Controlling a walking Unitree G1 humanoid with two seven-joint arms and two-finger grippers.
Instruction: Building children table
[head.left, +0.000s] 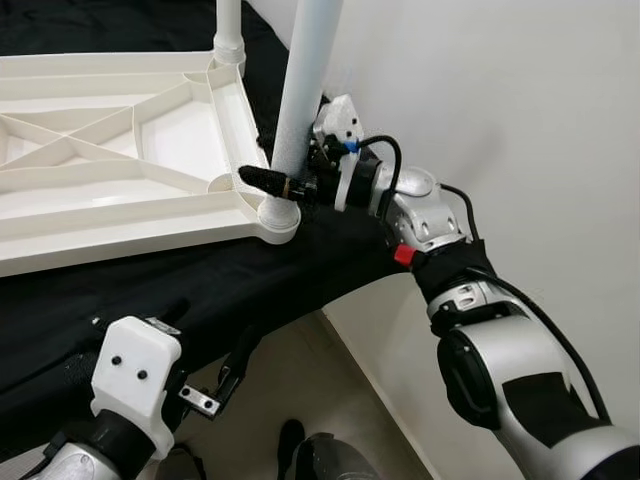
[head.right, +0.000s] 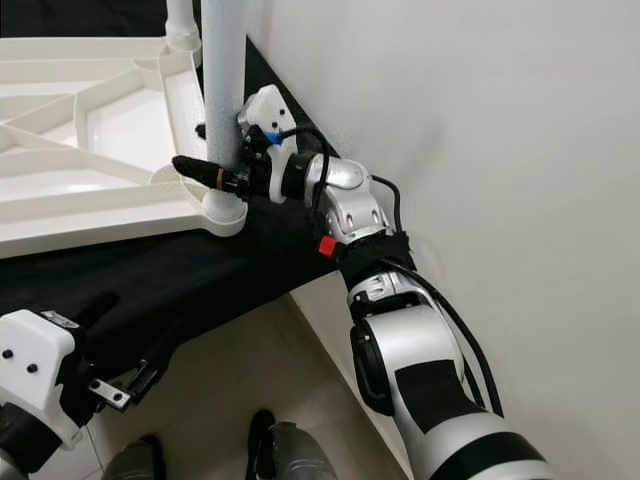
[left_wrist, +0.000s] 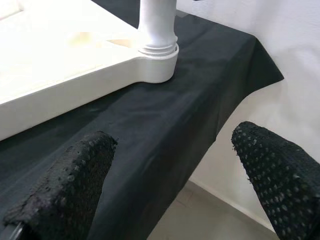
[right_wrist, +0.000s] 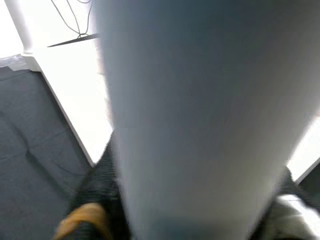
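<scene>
A white plastic table top (head.left: 120, 130) lies upside down on a black cloth (head.left: 250, 280). A white tubular leg (head.left: 305, 90) stands upright in the round corner socket (head.left: 278, 218) nearest the wall. My right gripper (head.left: 280, 176) is shut on this leg just above the socket, with one black finger (head.right: 200, 170) on its near side. In the right wrist view the leg (right_wrist: 200, 115) sits very close between the dark fingers (right_wrist: 100, 185). My left gripper (left_wrist: 175, 185) hangs open near the cloth's front edge, nothing between its fingers (left_wrist: 75, 180). A second leg (head.left: 229, 30) stands at the far corner.
A white wall (head.left: 500, 100) runs close along the right side, next to the held leg. The cloth-covered surface ends at a corner (left_wrist: 265, 65) near the wall. Beige floor (head.left: 320, 380) and a person's feet (head.left: 330, 455) lie below.
</scene>
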